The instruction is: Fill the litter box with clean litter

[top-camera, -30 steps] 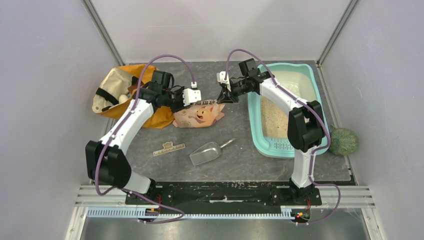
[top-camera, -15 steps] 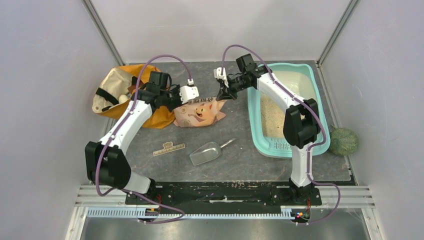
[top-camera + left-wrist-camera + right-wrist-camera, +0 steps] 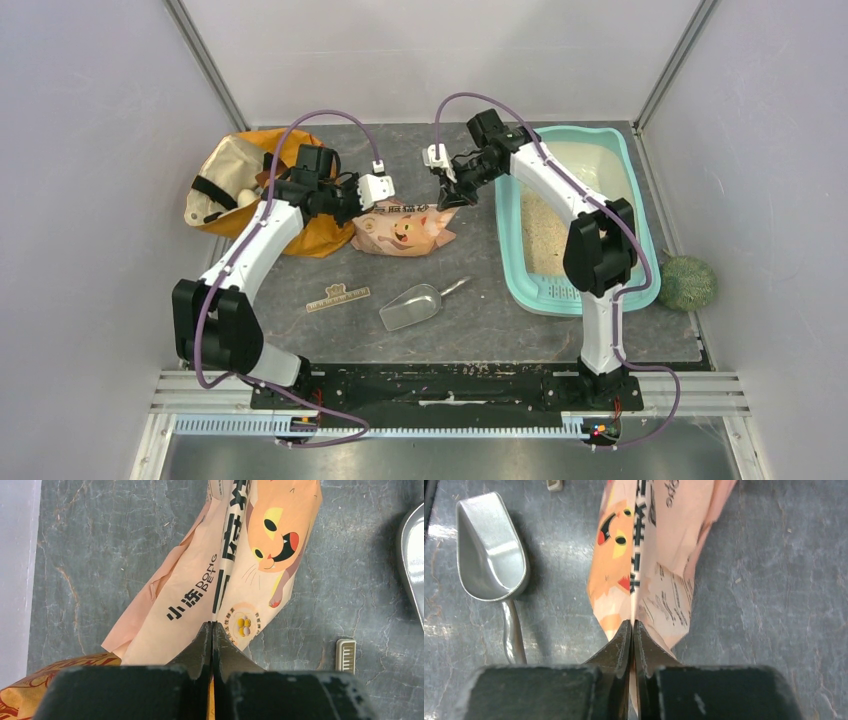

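Your left jaws and right jaws are each pressed shut on a thin top corner of the pouch (image 3: 405, 228), which sags between them just left of the litter box (image 3: 503, 240). Some litter (image 3: 540, 235) lies inside the box. If you pull unevenly, a corner may slip or tear and spill grains onto the counter (image 3: 480, 310).

teal litter box (image 3: 510, 255) flat on worktop (image 3: 500, 325), right side, perforated lip at near end. thin tan clean litter (image 3: 538, 240) along left half, cream floor showing.
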